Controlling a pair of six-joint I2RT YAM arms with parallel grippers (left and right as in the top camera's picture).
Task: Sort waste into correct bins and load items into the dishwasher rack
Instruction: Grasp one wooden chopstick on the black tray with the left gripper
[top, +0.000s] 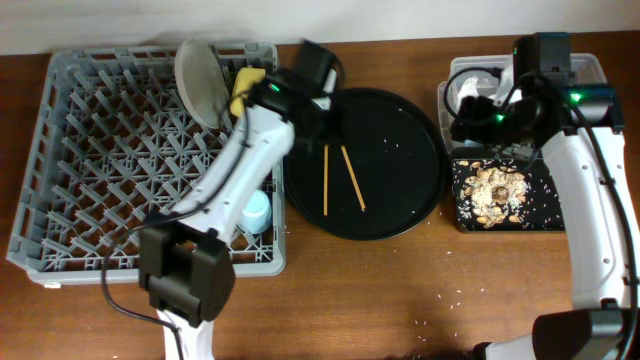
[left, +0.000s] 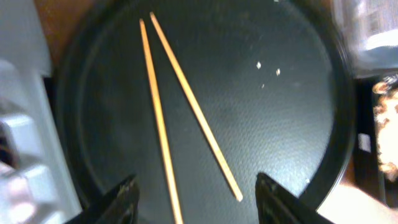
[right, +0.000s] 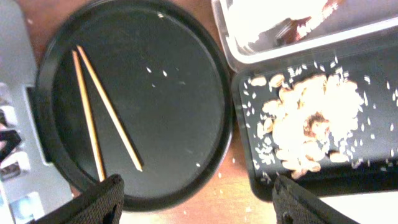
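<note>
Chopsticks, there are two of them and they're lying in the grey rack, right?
Not quite. There are two chopsticks, but they lie on the round tray beside the rack, not in it. The overhead view shows this.

Wooden chopsticks, matt black finely grained round tray
</note>
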